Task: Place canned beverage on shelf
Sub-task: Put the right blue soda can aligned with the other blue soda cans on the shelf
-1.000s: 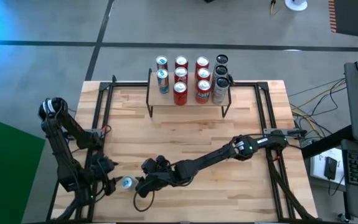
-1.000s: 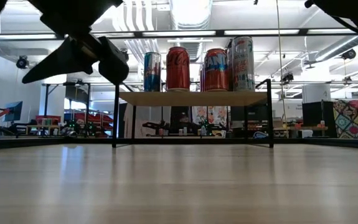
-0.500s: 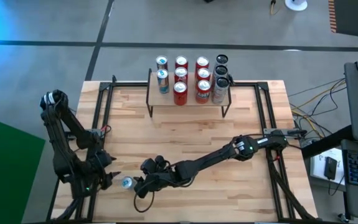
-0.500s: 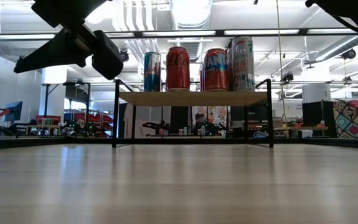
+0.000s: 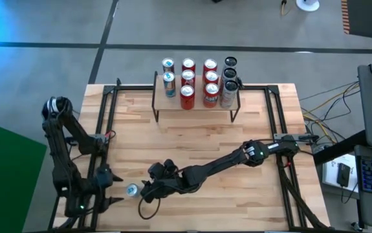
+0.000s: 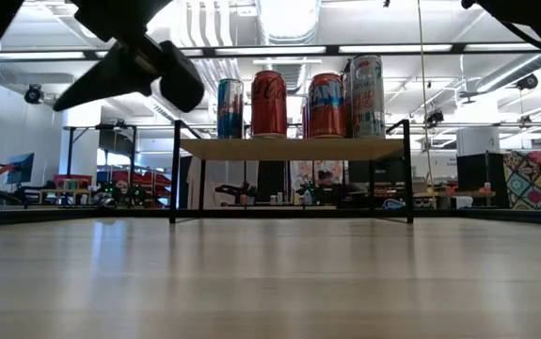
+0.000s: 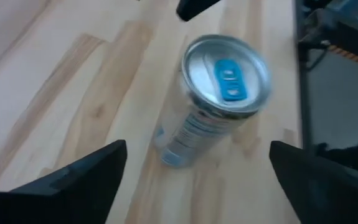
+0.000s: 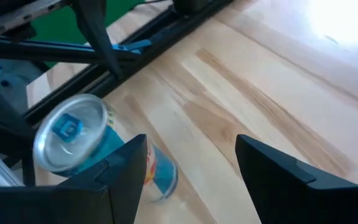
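The blue-tabbed can [image 5: 132,190] stands on the wooden table [image 5: 198,142] near its front left corner, between my two grippers and held by neither. My left gripper [image 5: 112,200] has slid back toward the table's front edge since a moment ago; its fingers [image 7: 73,183] are spread wide and empty, the can ahead of them. My right gripper [image 5: 145,191] has barely moved, sitting just beside the can with fingers [image 8: 272,180] parted and nothing between them. The shelf [image 5: 195,105] at the back is unchanged, with its rows of cans [image 5: 187,77].
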{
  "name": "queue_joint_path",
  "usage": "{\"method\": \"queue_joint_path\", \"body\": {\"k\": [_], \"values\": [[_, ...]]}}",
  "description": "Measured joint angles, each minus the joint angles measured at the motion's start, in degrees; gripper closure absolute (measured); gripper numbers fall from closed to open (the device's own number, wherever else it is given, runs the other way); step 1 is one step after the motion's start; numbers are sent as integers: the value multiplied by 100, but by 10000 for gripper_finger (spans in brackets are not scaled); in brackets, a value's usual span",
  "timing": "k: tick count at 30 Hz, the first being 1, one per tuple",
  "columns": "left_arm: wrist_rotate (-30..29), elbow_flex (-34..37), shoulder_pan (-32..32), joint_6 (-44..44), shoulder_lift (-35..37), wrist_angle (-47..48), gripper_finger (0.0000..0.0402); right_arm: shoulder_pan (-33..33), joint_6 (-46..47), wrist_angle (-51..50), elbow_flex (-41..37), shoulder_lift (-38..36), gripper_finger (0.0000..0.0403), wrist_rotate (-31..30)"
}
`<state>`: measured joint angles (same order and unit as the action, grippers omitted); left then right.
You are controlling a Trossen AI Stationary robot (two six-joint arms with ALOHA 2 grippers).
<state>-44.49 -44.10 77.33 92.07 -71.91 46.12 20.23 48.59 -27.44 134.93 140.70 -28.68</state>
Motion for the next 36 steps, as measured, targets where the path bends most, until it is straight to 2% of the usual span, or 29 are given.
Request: {"method": "queue_joint_path", "body": {"k": [3, 10, 16, 25, 29, 33, 36], "values": [[-29, 0, -164, 204, -308, -17, 6, -13, 359, -378, 0, -68, 170, -30], [-821, -98, -224, 1184, -825, -80, 21, -13, 696, -975, 0, -362, 170, -297], [-856, -170, -272, 1211, -1203, -426, 23, -14, 690, -988, 2, -505, 170, -327], [-894, -312, -839, 1216, -1715, -459, 28, -13, 745, -1002, 4, -534, 170, -442], [-863, -326, -1031, 1146, -1743, -458, 60, 20, 748, -1048, 4, -574, 170, -442], [-857, -326, -1129, 737, -1696, -460, 123, 66, 700, -1234, 6, -681, 170, -439], [-825, -326, -1183, 328, -1619, -454, 172, 84, 190, -1294, 7, -783, 170, -201]]}}
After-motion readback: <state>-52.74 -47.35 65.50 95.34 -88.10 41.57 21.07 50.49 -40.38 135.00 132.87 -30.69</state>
